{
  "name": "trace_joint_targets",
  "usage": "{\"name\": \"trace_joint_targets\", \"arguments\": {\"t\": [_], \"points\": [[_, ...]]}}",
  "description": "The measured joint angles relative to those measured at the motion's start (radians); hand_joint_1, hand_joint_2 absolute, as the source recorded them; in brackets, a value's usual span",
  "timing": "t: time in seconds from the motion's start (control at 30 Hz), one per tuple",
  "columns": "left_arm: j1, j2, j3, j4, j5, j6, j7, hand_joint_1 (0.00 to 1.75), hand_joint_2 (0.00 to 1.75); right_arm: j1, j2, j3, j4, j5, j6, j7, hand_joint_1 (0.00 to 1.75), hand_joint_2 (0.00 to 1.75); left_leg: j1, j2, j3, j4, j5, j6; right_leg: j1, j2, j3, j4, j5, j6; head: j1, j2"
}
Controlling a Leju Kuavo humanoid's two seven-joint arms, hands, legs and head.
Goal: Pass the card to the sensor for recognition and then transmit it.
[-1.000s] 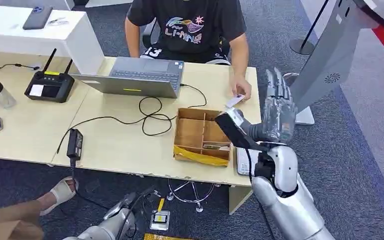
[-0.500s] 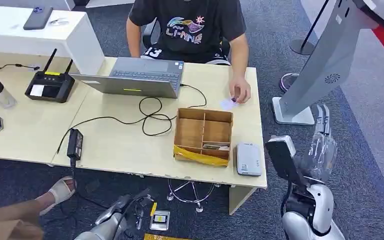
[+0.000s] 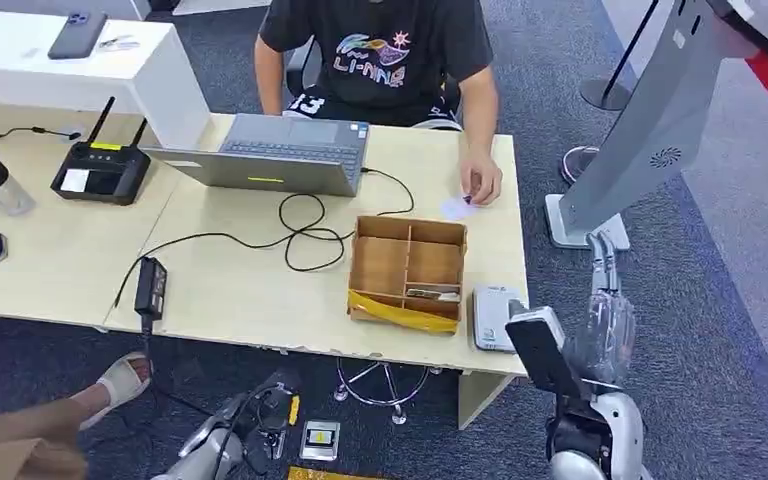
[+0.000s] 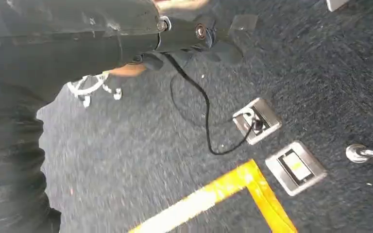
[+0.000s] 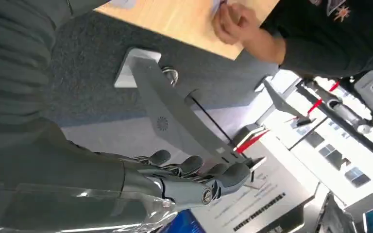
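Since a second ago the right hand (image 3: 608, 300) has dropped from higher up to a spot off the table's right edge, beside the grey sensor (image 3: 495, 317) — and the card (image 3: 457, 207) has stayed under the person's hand (image 3: 481, 183) on the tabletop.

Its fingers are straight and close together, pointing away from the robot, and nothing shows between them; the right wrist view shows the same bare fingers (image 5: 189, 170) stretched out. The left hand (image 3: 228, 438) hangs low beside the robot's body below the table edge, blurred, so I cannot tell how its fingers lie.

The card lies beyond the wooden box, just past its far right corner, flat on the table with the person's fingers touching it. From the right hand it is forward and to the left, with the sensor between — the right hand is clearly the nearer one. I cannot tell the card's long axis; it is small and pale against the wood.
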Motion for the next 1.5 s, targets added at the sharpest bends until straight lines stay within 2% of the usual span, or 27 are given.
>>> {"name": "trace_joint_targets", "arguments": {"t": [0.13, 0.27, 0.5, 0.67, 0.9, 1.0, 1.3, 1.5], "points": [[0.006, 0.014, -0.096, -0.019, 0.131, 0.016, 0.016, 0.00, 1.75, -0.023, 0.028, 0.061, 0.000, 0.043, 0.061, -0.036, 0.00, 1.75, 0.000, 0.000, 0.000, 0.000, 0.000, 0.000, 0.000, 0.000, 0.000, 0.000, 0.000, 0.000, 0.000, 0.000], [0.015, 0.030, -0.173, -0.028, 0.213, 0.030, 0.018, 0.00, 1.75, -0.053, 0.061, 0.127, 0.000, 0.065, 0.136, -0.074, 0.00, 1.75, 0.000, 0.000, 0.000, 0.000, 0.000, 0.000, 0.000, 0.001, 0.000, 0.001, 0.000, 0.000, 0.000, 0.000], [0.029, 0.051, -0.291, -0.042, 0.306, 0.046, 0.036, 0.00, 1.75, -0.102, 0.132, 0.251, 0.026, 0.083, 0.262, -0.141, 0.00, 1.75, 0.000, -0.001, 0.000, 0.000, 0.000, 0.000, 0.000, 0.000, 0.000, 0.001, -0.001, -0.001, 0.000, 0.000], [0.030, 0.062, -0.361, -0.054, 0.333, 0.045, 0.052, 0.00, 1.75, -0.137, 0.171, 0.313, 0.081, 0.098, 0.344, -0.149, 0.00, 1.75, 0.000, -0.001, 0.000, 0.000, 0.000, 0.000, 0.000, -0.001, 0.000, 0.001, -0.001, -0.001, 0.000, 0.000], [0.017, 0.068, -0.443, -0.064, 0.362, 0.036, 0.073, 0.00, 1.75, -0.187, 0.209, 0.353, 0.147, 0.122, 0.421, -0.142, 0.00, 1.75, 0.000, -0.001, 0.000, 0.000, 0.000, 0.000, 0.000, 0.000, 0.000, 0.001, -0.001, -0.001, 0.000, 0.000], [0.008, 0.068, -0.480, -0.064, 0.364, 0.030, 0.080, 0.00, 1.75, -0.207, 0.225, 0.361, 0.183, 0.135, 0.433, -0.127, 0.00, 1.75, 0.000, -0.001, 0.000, 0.000, 0.000, 0.000, 0.000, 0.000, 0.000, 0.001, -0.001, -0.001, 0.000, 0.000], [-0.019, 0.053, -0.583, -0.063, 0.362, -0.026, 0.153, 0.00, 1.75, -0.285, 0.259, 0.363, 0.314, 0.199, 0.496, -0.047, 0.00, 1.75, 0.000, -0.001, 0.000, 0.000, 0.000, 0.000, 0.000, 0.000, 0.000, 0.001, -0.001, -0.001, 0.000, 0.000], [-0.036, 0.041, -0.645, -0.058, 0.364, -0.053, 0.182, 0.00, 1.75, -0.356, 0.277, 0.361, 0.443, 0.237, 0.496, 0.000, 0.00, 1.75, 0.000, -0.001, 0.000, 0.000, 0.000, 0.000, 0.000, 0.000, 0.000, 0.001, 0.000, -0.001, 0.000, 0.000]]}}
